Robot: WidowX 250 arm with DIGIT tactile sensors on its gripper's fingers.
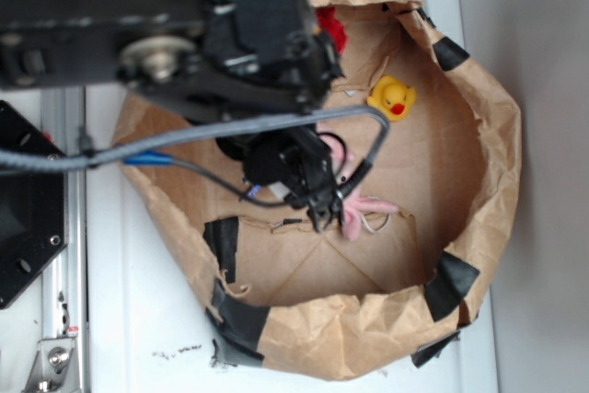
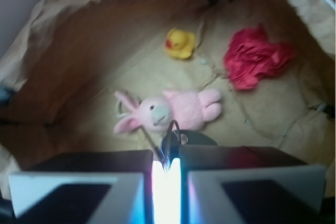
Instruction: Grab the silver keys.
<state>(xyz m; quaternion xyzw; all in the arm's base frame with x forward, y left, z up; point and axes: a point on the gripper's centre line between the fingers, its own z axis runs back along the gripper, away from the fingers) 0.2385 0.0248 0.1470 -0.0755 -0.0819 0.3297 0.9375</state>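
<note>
Carrier is a brown paper bag (image 1: 479,181) opened out into a shallow bin, rim rolled down, black tape patches (image 1: 449,284) on the edge. It sits on a white surface (image 1: 156,319). On the bag floor (image 2: 273,124): yellow rubber duck (image 1: 393,97) upper right of the exterior frame, red crumpled item (image 2: 254,56) right of centre in the wrist view, pink plush bunny (image 2: 168,109) mid-frame lying on its side, ears to the left. A thin wire ring (image 1: 375,222) shows just beside the bunny's ears. Duck and red item well apart from the bunny.
</note>
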